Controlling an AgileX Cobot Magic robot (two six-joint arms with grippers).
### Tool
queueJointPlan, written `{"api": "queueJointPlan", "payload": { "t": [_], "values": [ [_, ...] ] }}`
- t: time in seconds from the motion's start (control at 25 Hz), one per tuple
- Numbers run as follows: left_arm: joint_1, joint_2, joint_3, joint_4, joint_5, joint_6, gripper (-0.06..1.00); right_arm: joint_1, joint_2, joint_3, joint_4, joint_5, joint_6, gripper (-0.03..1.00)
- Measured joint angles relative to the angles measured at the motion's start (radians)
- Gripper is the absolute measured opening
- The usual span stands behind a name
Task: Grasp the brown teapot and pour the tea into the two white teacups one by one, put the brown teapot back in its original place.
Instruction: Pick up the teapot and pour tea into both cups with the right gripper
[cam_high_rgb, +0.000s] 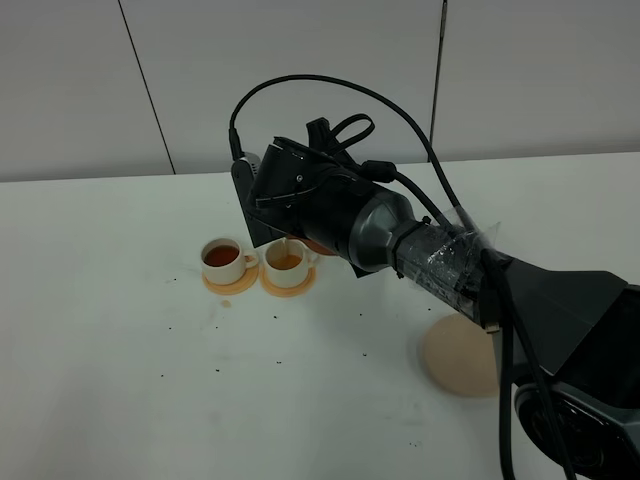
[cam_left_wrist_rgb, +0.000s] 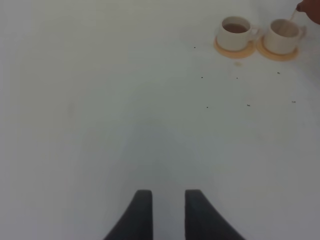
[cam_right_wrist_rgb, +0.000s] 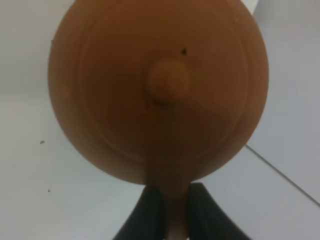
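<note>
The brown teapot (cam_right_wrist_rgb: 160, 90) fills the right wrist view, lid knob facing the camera. My right gripper (cam_right_wrist_rgb: 172, 200) is shut on its loop handle. In the high view the right gripper (cam_high_rgb: 300, 205) hangs over the two white teacups and hides most of the teapot (cam_high_rgb: 318, 245). A thin stream of tea (cam_high_rgb: 286, 247) runs into the right cup (cam_high_rgb: 287, 262), which holds light tea. The left cup (cam_high_rgb: 222, 258) holds dark tea. Both cups (cam_left_wrist_rgb: 236, 31) (cam_left_wrist_rgb: 282, 35) stand on small orange coasters. The large beige coaster (cam_high_rgb: 455, 355) lies bare at the lower right. My left gripper (cam_left_wrist_rgb: 167, 200) hovers over bare table, slightly open and empty.
Small dark specks and a pale orange drip spot (cam_high_rgb: 226, 303) dot the white table (cam_high_rgb: 120, 340) in front of the cups. The right arm and its cables (cam_high_rgb: 440, 255) stretch diagonally over the table from the lower right.
</note>
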Motion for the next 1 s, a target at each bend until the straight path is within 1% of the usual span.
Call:
{"api": "queueJointPlan", "payload": {
  "t": [0.6, 1.0],
  "values": [
    [0.000, 0.000, 0.000, 0.000, 0.000, 0.000, 0.23, 0.000, 0.000, 0.000, -0.013, -0.009, -0.061, 0.10],
    [0.000, 0.000, 0.000, 0.000, 0.000, 0.000, 0.23, 0.000, 0.020, 0.000, -0.019, -0.019, -0.066, 0.10]
  ]
}}
